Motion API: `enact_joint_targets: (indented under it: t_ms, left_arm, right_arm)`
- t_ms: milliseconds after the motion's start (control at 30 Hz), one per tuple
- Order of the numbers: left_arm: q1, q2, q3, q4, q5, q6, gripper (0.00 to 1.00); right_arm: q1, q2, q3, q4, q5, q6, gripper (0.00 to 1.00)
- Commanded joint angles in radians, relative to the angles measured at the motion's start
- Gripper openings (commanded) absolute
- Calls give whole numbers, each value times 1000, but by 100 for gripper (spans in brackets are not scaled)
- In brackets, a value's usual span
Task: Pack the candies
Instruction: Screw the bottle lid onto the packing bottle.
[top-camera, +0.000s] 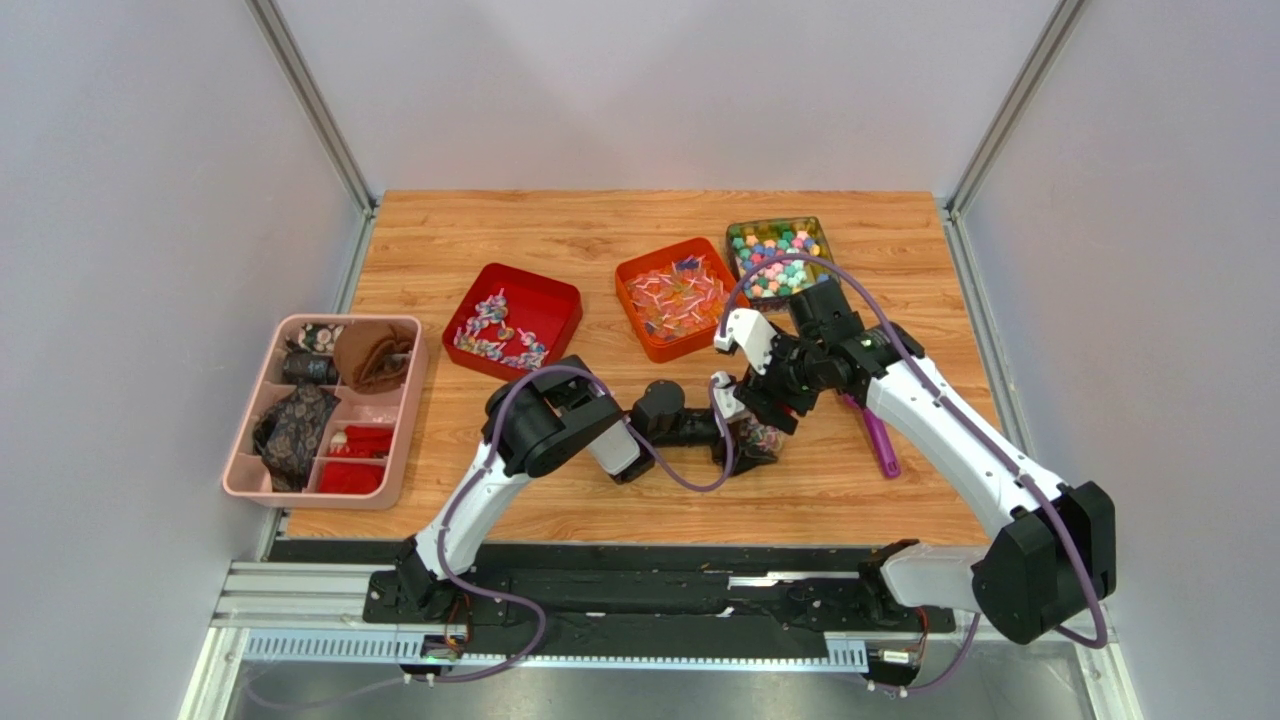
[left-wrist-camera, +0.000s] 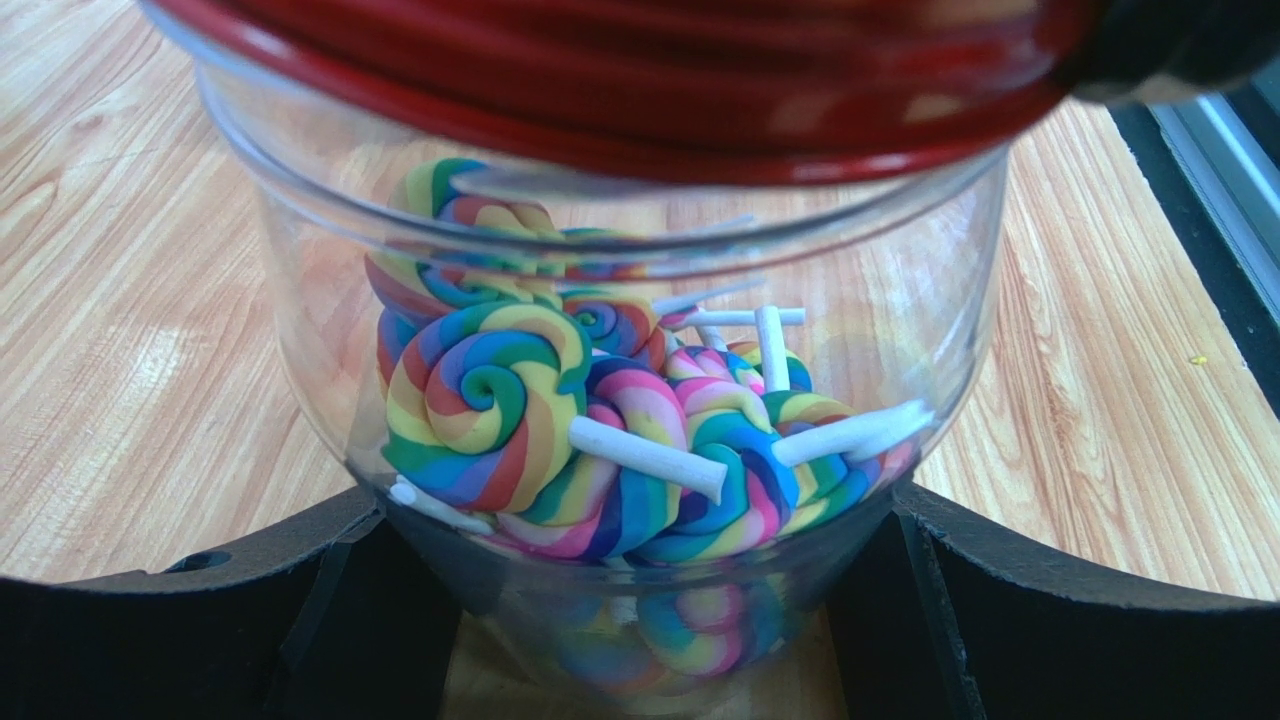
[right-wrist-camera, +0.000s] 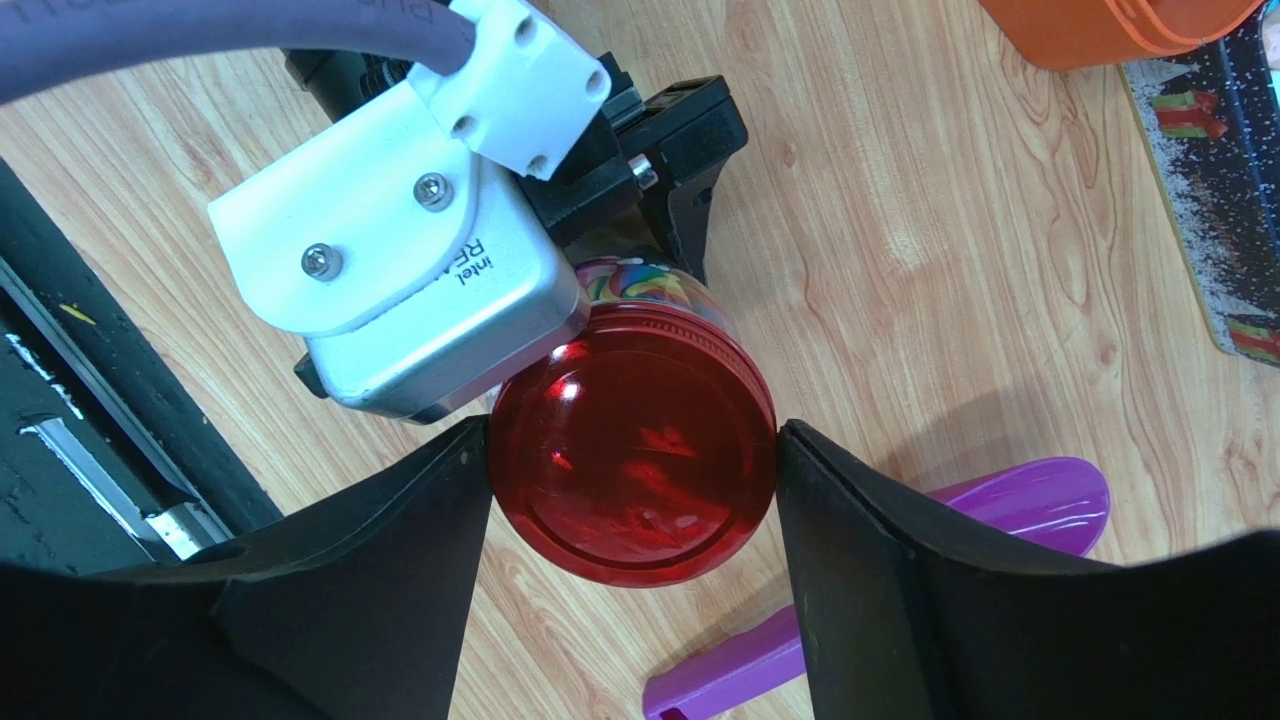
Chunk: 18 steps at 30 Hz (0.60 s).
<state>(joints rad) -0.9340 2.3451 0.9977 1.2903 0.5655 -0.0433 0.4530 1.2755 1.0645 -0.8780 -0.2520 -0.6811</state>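
In the middle of the top view, my left gripper (left-wrist-camera: 639, 638) is clamped on the base of the clear jar (left-wrist-camera: 301, 300), with swirl candies (left-wrist-camera: 484, 393) piled inside. My right gripper (right-wrist-camera: 631, 450) pinches its red lid (right-wrist-camera: 639, 503) from both sides, above the surface (right-wrist-camera: 932, 270).

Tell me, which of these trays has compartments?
The pink tray at the far left; the red tray, orange tray and patterned tray are each undivided.

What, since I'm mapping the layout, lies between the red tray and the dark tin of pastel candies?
The orange tray, holding candies, lies between the red tray and the dark tin. The top external view shows it.
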Motion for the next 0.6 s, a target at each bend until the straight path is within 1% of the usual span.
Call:
enact_joint_targets:
  t_ms: [0,100,367,500,567]
  left_arm:
    - [3,25,5,-48,11,-10,58]
    - [3,25,5,-48,11,-10,58]
    - [3,23,5,-49,11,-12,58]
    - [3,25,7,-49,13,-12,58]
    - [3,25,7,-49,11,-12,58]
  right_arm:
    - [-30,-18,6,28,-21,9,71]
    - [-39,-25,8,28,-26,15,73]
    - [-92,1,23,19,-89,37,73]
    - [-96,-24,26,28,-90,38,79]
    - [-96,-31,29,30,-87,40,80]
